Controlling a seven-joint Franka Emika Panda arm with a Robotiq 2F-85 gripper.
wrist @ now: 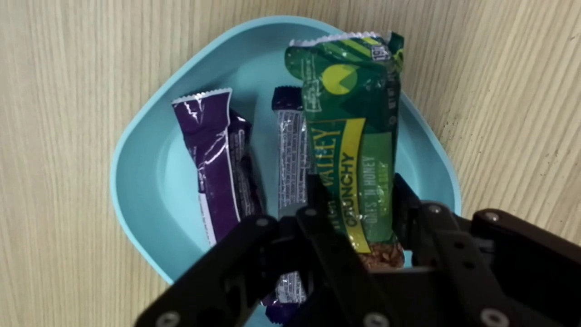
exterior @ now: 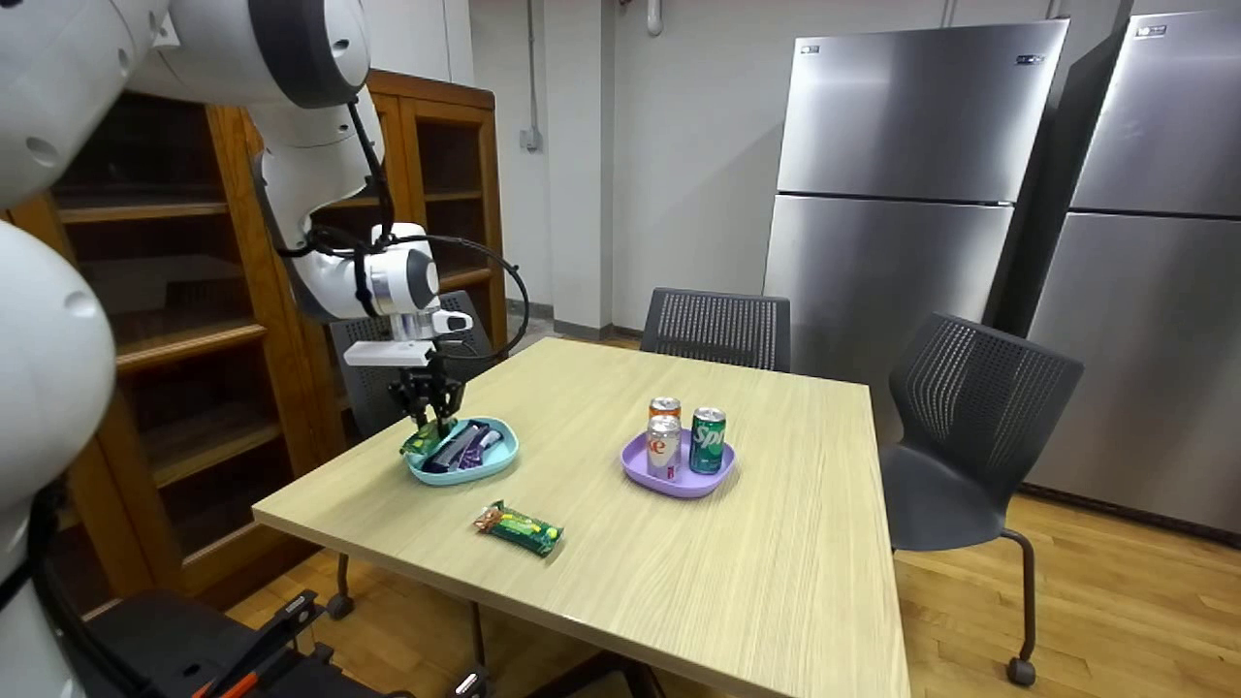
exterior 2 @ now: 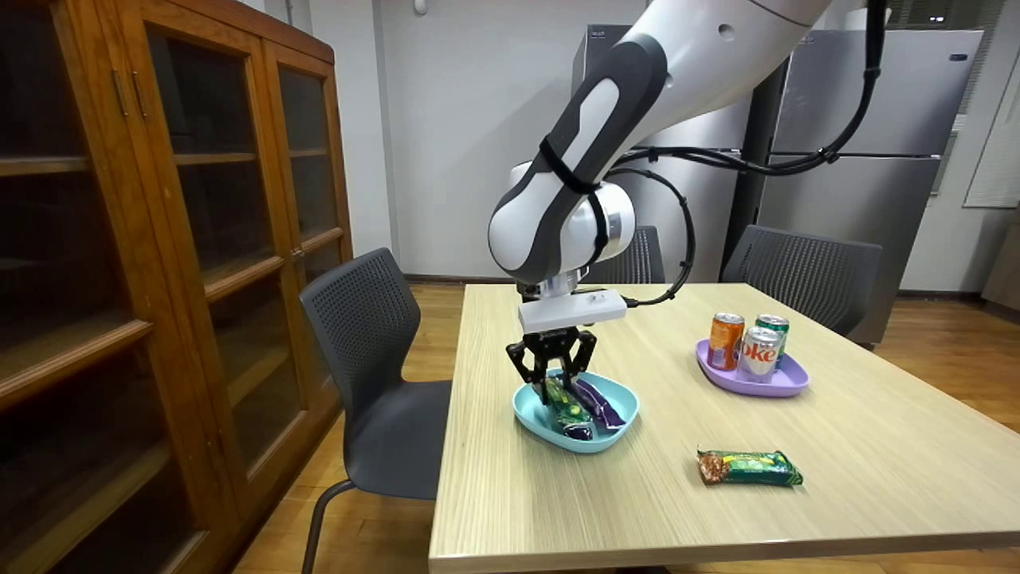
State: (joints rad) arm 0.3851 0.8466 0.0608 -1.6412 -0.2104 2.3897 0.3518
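1. Wrist view: the gripper is narrowed on one green oat bar and holds it over the blue tray; whether bar and tray touch cannot be told. Two purple bars lie in the tray. Only here is "CRUNCHY" readable.
2. In an exterior view, the blue tray sits by the left edge of the table, toward the near-left corner; a second green bar lies close to the near edge. The Sprite can shows its lettering; the Diet Coke can mostly hides the orange can.
3. In an exterior view, the orange can stands exposed and the Sprite can is mostly covered. All three cans share the purple tray, toward the right edge, with broad tabletop between the two trays.
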